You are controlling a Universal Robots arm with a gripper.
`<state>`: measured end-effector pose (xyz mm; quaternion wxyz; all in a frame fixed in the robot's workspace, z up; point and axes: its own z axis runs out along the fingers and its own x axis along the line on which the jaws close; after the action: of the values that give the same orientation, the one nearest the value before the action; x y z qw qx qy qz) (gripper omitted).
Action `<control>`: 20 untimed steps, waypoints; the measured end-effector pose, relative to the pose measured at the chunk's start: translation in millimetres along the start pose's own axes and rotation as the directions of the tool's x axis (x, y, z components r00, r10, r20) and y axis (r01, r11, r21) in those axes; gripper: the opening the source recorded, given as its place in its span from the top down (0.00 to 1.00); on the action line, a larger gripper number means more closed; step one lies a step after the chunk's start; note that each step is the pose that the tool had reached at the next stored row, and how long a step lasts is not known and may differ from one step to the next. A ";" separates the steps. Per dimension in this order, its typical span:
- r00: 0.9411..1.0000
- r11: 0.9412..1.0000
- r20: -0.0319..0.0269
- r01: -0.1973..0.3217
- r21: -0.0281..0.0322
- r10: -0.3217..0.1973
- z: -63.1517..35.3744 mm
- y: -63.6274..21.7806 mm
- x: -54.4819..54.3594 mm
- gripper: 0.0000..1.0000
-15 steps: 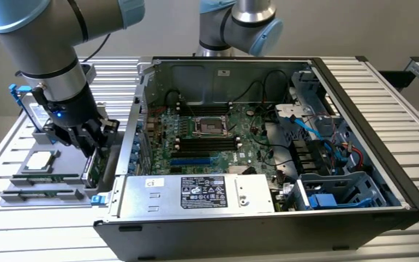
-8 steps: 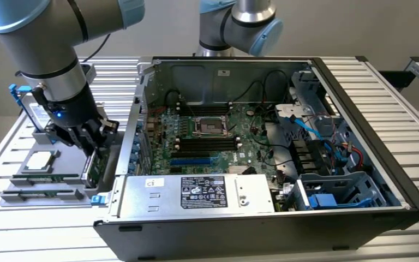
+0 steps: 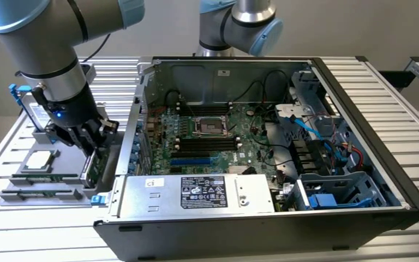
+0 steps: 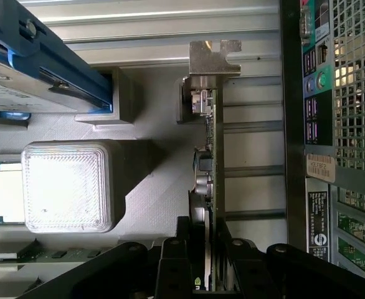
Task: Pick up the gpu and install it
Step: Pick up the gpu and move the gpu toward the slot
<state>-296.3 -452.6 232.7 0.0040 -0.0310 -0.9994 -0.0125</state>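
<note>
The tool [image 4: 206, 252] straddles the gpu [image 4: 213, 143], close against both faces; whether it grips cannot be told. The gpu stands on edge in the grey tray [image 3: 67, 164] on the bench [image 3: 42, 240], its silver bracket [image 4: 215, 59] farthest from the tool. In the exterior view, the open computer case [image 3: 268, 229] lies at the tray's 3 o'clock.

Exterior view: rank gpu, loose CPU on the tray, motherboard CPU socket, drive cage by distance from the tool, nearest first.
1. gpu: on edge in the tray, right at the tool.
2. loose CPU: on the tray, exterior view's left.
3. CPU socket: inside the case, centre.
4. drive cage: case corner, exterior view's right.
</note>
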 end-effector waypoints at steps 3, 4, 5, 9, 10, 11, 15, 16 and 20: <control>1.000 1.000 0.000 0.000 0.000 0.000 0.0 0.0 0.1 0.73; 1.000 1.000 0.000 0.000 0.000 0.000 0.0 0.0 0.1 0.73; 1.000 1.000 0.000 0.000 0.000 0.000 0.0 0.0 0.1 0.73; 1.000 1.000 0.000 0.000 0.000 0.000 0.0 0.0 0.1 0.73; 1.000 1.000 0.000 0.000 0.000 0.000 0.0 0.0 0.1 0.73; 1.000 1.000 0.000 0.000 0.000 0.000 0.0 0.0 0.1 0.73; 1.000 1.000 0.002 0.000 0.000 0.000 -1.8 0.0 0.1 0.73; 1.000 1.000 0.002 0.000 0.000 0.000 -3.1 0.1 0.1 0.73; 1.000 1.000 0.003 0.000 0.000 0.000 -8.2 0.2 0.2 0.73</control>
<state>-296.4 -452.7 240.9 0.0023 -0.0310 -0.9994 -0.0126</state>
